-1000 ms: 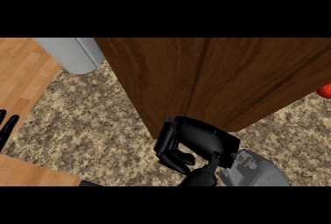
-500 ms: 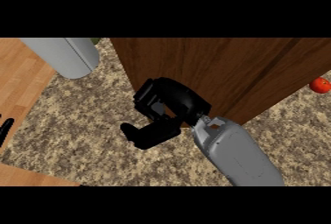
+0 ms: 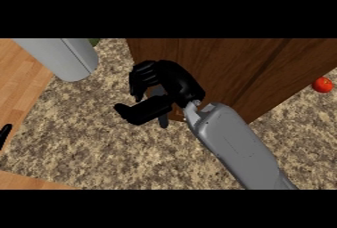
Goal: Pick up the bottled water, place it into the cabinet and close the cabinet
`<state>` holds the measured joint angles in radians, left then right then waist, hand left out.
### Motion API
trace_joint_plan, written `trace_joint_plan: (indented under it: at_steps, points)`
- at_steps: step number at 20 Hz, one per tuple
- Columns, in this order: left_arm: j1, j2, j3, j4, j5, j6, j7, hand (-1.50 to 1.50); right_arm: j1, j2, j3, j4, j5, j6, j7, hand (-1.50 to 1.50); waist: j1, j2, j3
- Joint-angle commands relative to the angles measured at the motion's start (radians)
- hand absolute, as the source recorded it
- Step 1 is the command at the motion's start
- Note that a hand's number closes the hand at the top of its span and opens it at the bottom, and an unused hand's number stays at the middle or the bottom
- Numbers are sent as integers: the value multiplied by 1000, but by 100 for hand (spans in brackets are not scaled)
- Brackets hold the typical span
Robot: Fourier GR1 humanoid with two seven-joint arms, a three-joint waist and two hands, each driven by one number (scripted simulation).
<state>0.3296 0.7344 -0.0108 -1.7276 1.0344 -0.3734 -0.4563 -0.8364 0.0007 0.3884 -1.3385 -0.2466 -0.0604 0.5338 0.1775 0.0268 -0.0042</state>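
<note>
A speckled beige granite counter [image 3: 99, 147] fills the lower frame; 1 small red round fruit [image 3: 322, 84] rests at its right edge.

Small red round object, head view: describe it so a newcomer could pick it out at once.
Start at the dark brown wooden cabinet door filling the upper right. Follow its right edge to the speckled granite countertop; the small red round object sits there, at the view's right edge. Nothing else in view is red.

The robot hand [image 3: 158, 91] lies against the cabinet door's [image 3: 244, 71] left edge.
</note>
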Motion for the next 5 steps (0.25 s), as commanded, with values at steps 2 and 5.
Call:
trace_joint_plan:
  at_steps: [2,5]
  points:
    - [7,-12,4,2,0,-16,-14,-150,-140,-1,-145,163,1,-146,-114,-150,-11,12,2]
    - [15,0,10,-1,4,-18,-2,-150,-181,-1,-123,206,-34,-189,-135,-150,-5,11,2]
